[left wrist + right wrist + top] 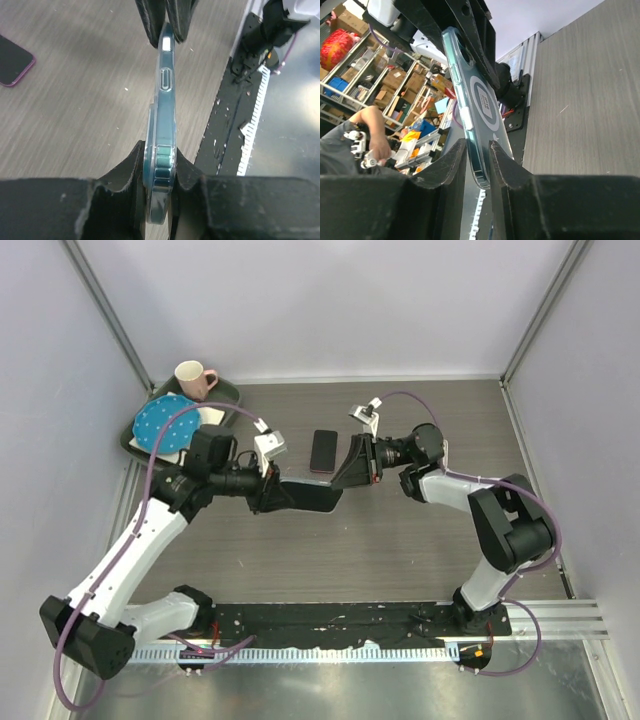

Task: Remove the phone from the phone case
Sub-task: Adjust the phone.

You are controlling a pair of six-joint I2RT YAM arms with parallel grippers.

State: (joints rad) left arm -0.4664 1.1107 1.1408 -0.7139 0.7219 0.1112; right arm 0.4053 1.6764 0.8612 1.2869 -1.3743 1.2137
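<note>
Left gripper (160,165) sits closest to the lens in the left wrist view, fingers (127,172) clamped on one end of the phone case (165,100), which is teal, see-through and edge-on to that camera.

Top view, left to right:
- 10 o'clock on the table (400,540): dark tray (135,435) holding a blue dotted plate (165,423) and a pink mug (193,378).
- Left gripper reaches in from 9 o'clock, pinching the case's left end.
- Case spans between the two grippers near table centre. The ring on its back shows in the right wrist view, and the case still has a phone in it.
- Another phone lies flat on the table at 12 o'clock from the case, not touching it. Screen is dark, with a pinkish rim in the left wrist view.
- Right gripper (345,480) comes in from 3 o'clock, jaws closed on the case's other end.
</note>
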